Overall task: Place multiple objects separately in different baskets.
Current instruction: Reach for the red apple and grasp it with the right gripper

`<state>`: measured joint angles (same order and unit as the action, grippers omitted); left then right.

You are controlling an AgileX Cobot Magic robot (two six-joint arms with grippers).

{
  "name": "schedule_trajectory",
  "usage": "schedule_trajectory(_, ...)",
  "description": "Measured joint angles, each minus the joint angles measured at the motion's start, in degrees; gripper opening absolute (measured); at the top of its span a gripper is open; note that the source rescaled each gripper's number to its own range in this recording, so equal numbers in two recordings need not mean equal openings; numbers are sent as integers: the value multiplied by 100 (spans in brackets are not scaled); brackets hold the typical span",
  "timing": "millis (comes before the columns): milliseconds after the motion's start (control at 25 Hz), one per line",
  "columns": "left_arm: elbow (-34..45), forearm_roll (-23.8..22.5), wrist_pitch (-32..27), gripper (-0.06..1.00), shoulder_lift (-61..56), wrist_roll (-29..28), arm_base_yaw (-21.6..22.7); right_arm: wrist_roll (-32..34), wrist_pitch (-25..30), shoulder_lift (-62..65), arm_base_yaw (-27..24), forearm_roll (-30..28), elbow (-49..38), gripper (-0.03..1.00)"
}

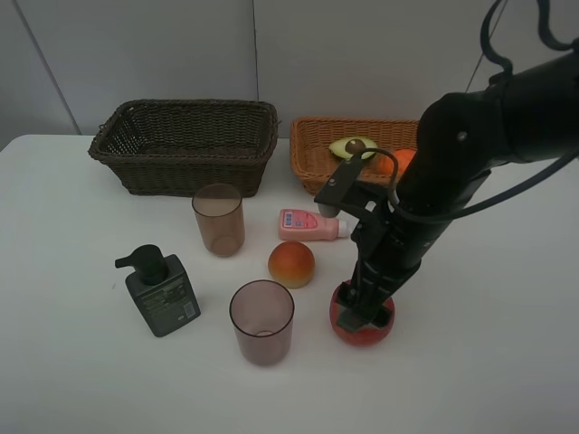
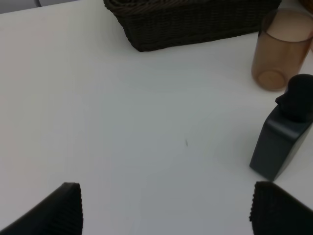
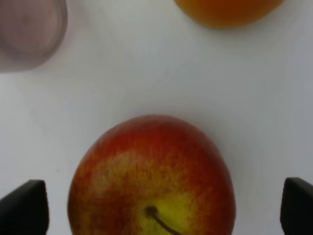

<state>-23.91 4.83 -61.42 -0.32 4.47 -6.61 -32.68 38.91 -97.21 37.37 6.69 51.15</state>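
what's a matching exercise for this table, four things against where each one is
Things: 1 avocado half; 2 red apple; 3 small pink bottle; 4 dark green pump bottle.
Places: a under the open right end effector; b standing upright on the table; c in the light basket; d lying on its side.
Pairs: 1-c, 2-a, 3-d, 4-b.

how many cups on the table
2. The far cup stands just in front of the dark basket; the near cup stands between the pump bottle and the red apple. None seems hidden.
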Motion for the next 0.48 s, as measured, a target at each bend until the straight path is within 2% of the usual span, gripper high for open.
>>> schedule_trajectory(480, 0, 0, 0, 93, 0, 0, 0, 7, -12, -202, 0, 6, -19, 100)
